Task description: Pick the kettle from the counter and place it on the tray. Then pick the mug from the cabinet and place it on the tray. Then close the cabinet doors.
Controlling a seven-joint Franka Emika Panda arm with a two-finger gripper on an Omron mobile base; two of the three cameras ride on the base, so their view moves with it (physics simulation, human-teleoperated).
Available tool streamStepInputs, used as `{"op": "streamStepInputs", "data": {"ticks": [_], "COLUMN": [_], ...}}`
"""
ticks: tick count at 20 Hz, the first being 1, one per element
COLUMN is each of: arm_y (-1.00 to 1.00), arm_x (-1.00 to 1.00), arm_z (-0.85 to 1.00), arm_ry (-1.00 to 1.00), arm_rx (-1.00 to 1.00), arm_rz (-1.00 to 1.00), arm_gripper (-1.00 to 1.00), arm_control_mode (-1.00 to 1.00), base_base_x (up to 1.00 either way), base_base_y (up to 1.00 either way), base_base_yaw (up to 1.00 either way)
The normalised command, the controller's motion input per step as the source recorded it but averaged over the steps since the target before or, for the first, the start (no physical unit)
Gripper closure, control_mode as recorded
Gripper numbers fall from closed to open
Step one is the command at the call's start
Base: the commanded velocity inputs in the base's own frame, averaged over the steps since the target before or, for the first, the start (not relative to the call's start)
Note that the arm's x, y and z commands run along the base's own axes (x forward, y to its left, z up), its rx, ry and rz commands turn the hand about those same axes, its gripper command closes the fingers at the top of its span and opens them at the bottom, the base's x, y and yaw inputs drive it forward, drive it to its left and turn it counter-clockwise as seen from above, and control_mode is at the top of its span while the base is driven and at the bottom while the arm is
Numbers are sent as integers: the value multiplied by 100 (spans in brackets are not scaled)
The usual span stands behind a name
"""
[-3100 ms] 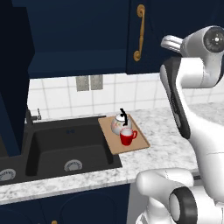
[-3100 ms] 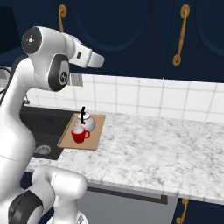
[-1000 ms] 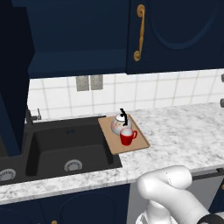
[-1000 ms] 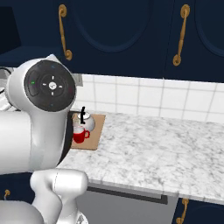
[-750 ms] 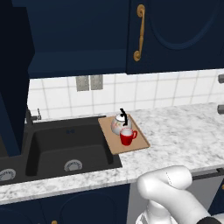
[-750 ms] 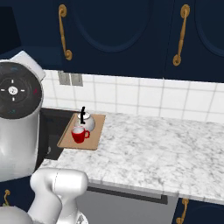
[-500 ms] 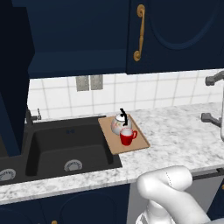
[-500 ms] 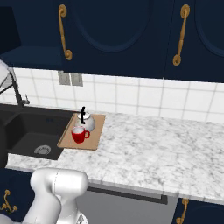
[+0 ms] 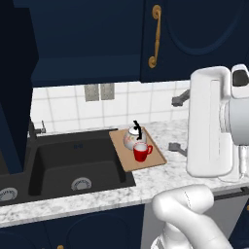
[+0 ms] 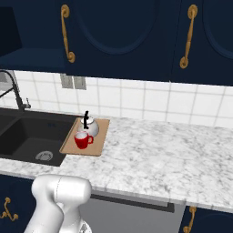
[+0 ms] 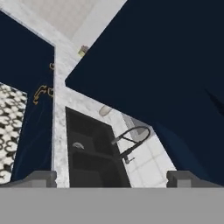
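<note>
Kettle (image 9: 132,138) seen upright on the wooden tray (image 9: 155,159), black handle arched over it. Red mug (image 9: 141,152) set on the same tray, just in front of the kettle and close against it — contact cannot be told. Tray laid flat on the speckled stone table (image 10: 154,157), its one edge at the rim of the black sink basin (image 9: 73,163).

From the right base camera the same group is noted: kettle (image 10: 89,127), mug (image 10: 82,139), tray (image 10: 99,141), with a dark faucet (image 10: 15,93) arched at the far side of the sink.

Above, navy cabinet doors (image 10: 119,36) with brass handles (image 10: 186,38) are seen shut along the wall; at the left a door (image 9: 14,87) stands swung out, edge-on, from the cabinet (image 9: 87,41).

Tool (image 11: 113,177) — finger tips (image 11: 43,176) spread fully wide, nothing held between them. It is pointed at the sink and faucet, a navy door panel close ahead.
</note>
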Motion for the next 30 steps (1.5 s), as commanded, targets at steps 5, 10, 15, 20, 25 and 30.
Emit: {"op": "streamStepInputs", "data": {"ticks": [5,10,15,20,25,30], "arm_y": [75,73,66,63,62,67], "arm_x": [10,10,-11,-11,-7,3], "arm_z": [-22,-27,-4,2,11,0], "arm_ry": [-7,-12,-14,-21,-12,-10], "arm_rx": [-6,0,0,-4,-6,-10], "arm_rz": [21,10,2,5,10,13], "arm_gripper": [-100,-100,-100,-100,-100,-100], "arm_control_mode": [-100,-100,-100,-100,-100,-100], "base_base_x": [0,0,0,0,0,0], "base_base_y": [0,0,0,0,0,0], "base_base_yaw": [0,0,0,0,0,0]}}
